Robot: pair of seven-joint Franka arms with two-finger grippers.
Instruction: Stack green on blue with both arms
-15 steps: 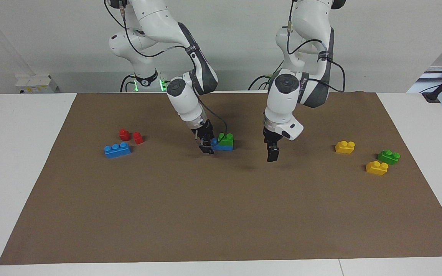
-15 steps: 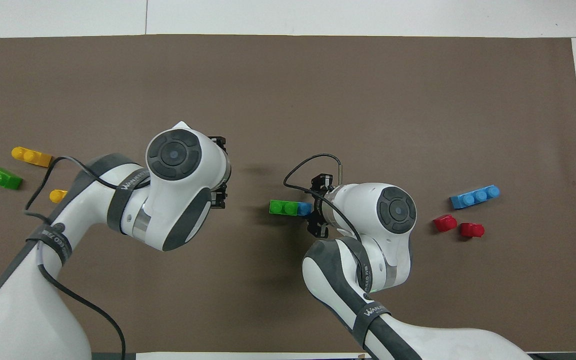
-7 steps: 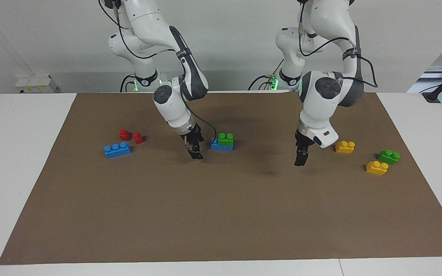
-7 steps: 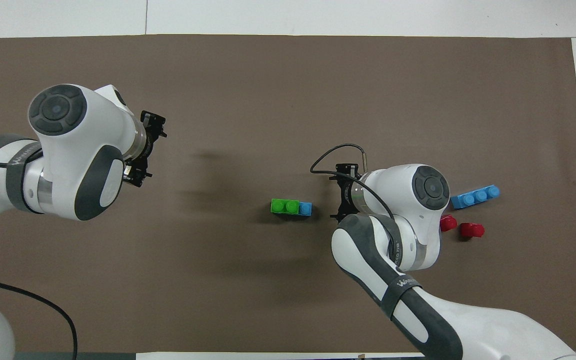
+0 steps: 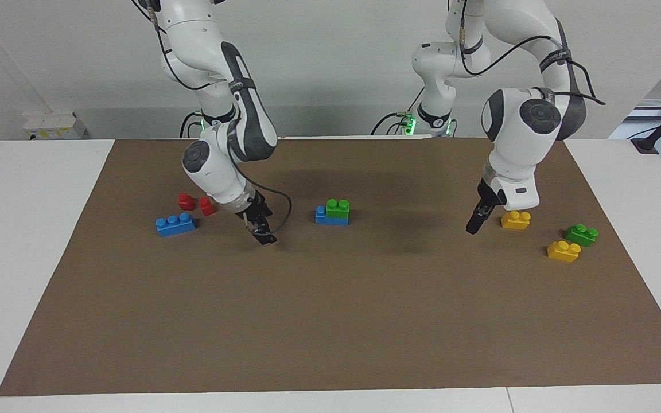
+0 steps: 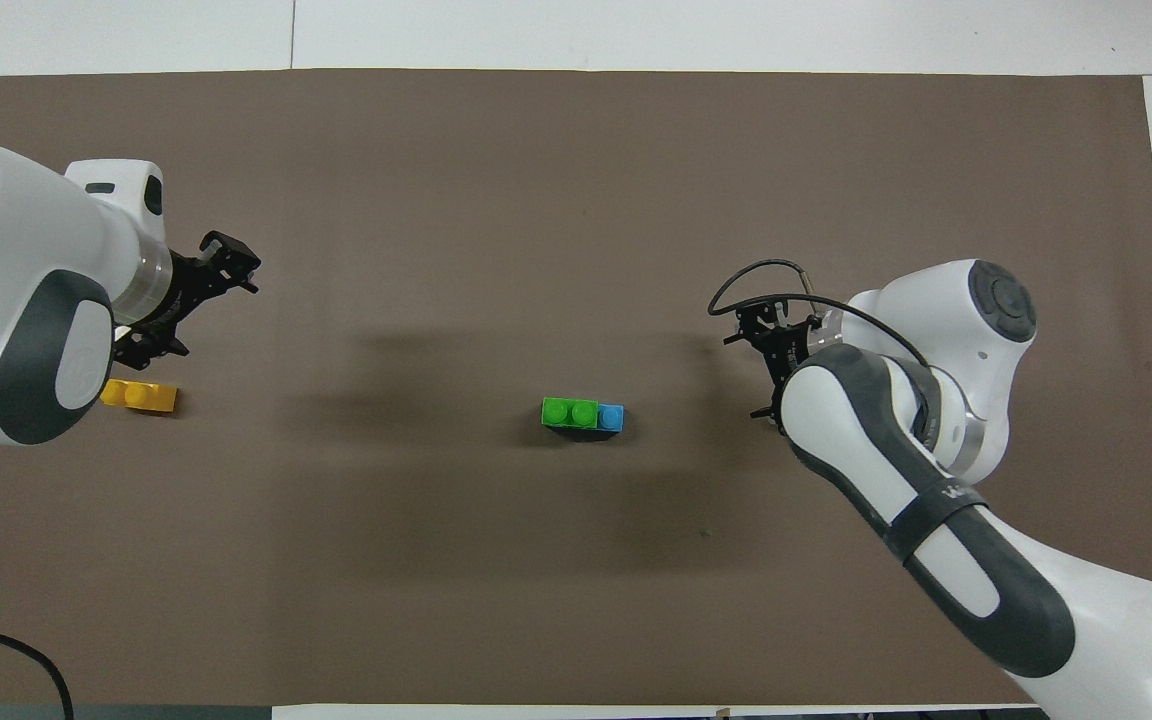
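Over the brown paper mat point(image 5: 330, 321), my right arm's black two-finger gripper point(image 5: 264, 235) hangs low with its fingers apart and empty, tilted toward the middle of the table. It hovers between the loose light blue three-stud plastic brick point(image 5: 175, 224) and the stack at the mat's centre, well apart from both.

My left arm's black gripper point(image 5: 473, 225) is likewise spread open and holds nothing, hovering just beside a yellow two-stud plastic brick point(image 5: 516, 219) toward the left arm's end of the table.

Between the two grippers, and clear of each, the small bright green two-stud plastic brick point(image 5: 338, 210) sits pressed on top of the light blue three-stud plastic brick point(image 5: 325, 217). The green one covers two of the blue brick's studs, and one blue stud stays bare at the end toward the right arm; the overhead view shows the same, green point(image 6: 569, 412) beside the single exposed blue stud point(image 6: 611, 414).

Other smooth, glossy moulded pieces lie scattered on the mat: two small red plastic pieces point(image 5: 195, 203) just beside the loose blue brick, nearer to the robots, and a darker green two-stud brick point(image 5: 581, 234) touching or nearly touching a second yellow two-stud brick point(image 5: 563, 250) near the left arm's end.
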